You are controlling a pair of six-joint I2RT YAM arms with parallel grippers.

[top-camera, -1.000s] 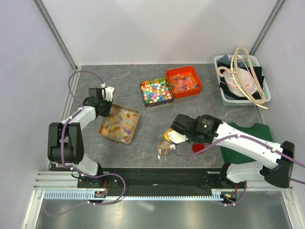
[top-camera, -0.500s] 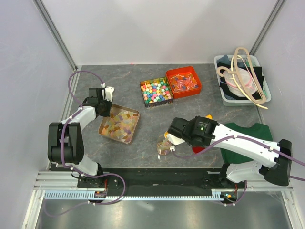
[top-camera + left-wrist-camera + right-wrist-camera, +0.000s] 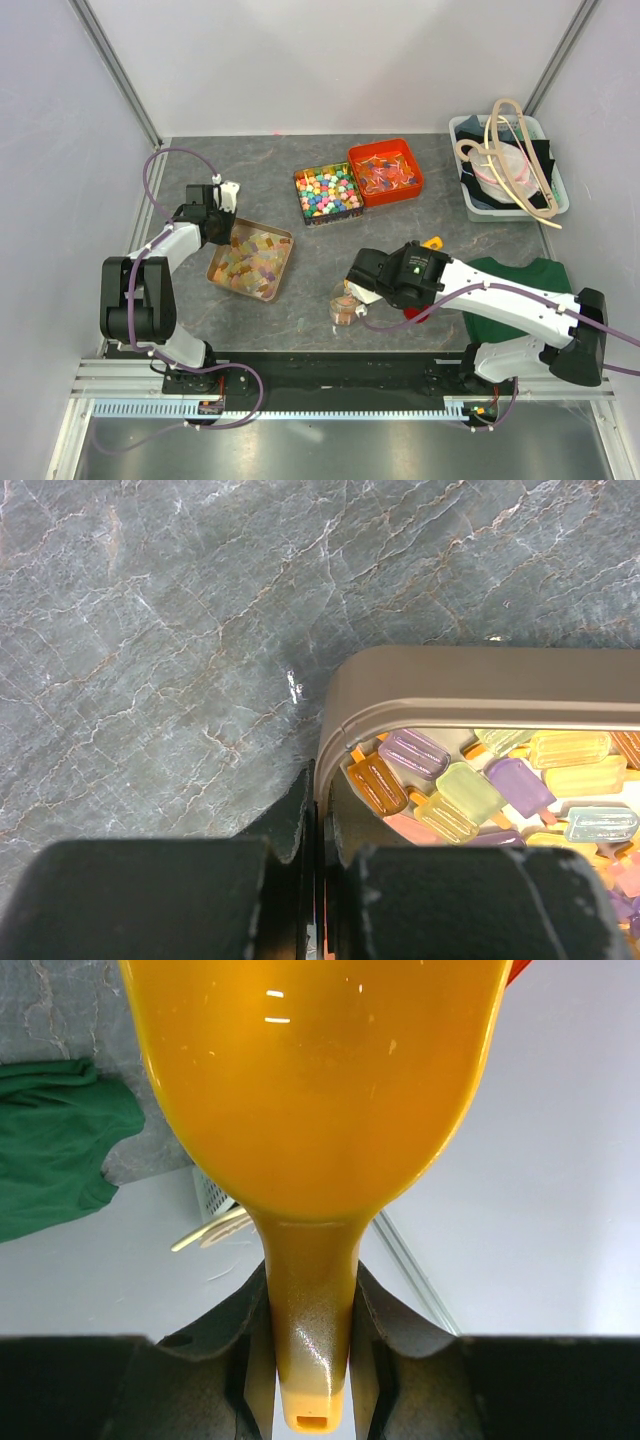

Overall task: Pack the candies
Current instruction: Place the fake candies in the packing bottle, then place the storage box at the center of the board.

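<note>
Left gripper [image 3: 318, 815] is clamped tight on the corner rim of the bronze tin [image 3: 470, 675]. One finger [image 3: 290, 825] is outside the wall and the other inside, with the wall pinched between them and no gap showing. The candies [image 3: 470, 785] lie in this tin: flat translucent lolly shapes in yellow, orange, purple and pale green, heaped just at 3 o'clock of the fingers in the left wrist view. In the top view the tin sits at 9 o'clock of the table middle, with the gripper on its 11 o'clock corner.

Right gripper [image 3: 312, 1360] is part closed round the handle of an orange scoop [image 3: 320, 1090]. Its fingers [image 3: 240, 1345] press the handle from both sides, and the scoop bowl fills the upper half of the right wrist view. In the top view this gripper hangs over a small clear cup [image 3: 343, 310] at 6 o'clock of the table middle. The cup's contents are too small to tell. The cup stands well apart from the tin, at the tin's 4 o'clock.

A box of multicoloured star shapes at 12 o'clock touches a red-orange tray [image 3: 357, 176] at its 2 o'clock. A white bin [image 3: 468, 205] with hangers sits at 2 o'clock, and a green cloth [image 3: 520, 275] lies at 4 o'clock under the right arm
</note>
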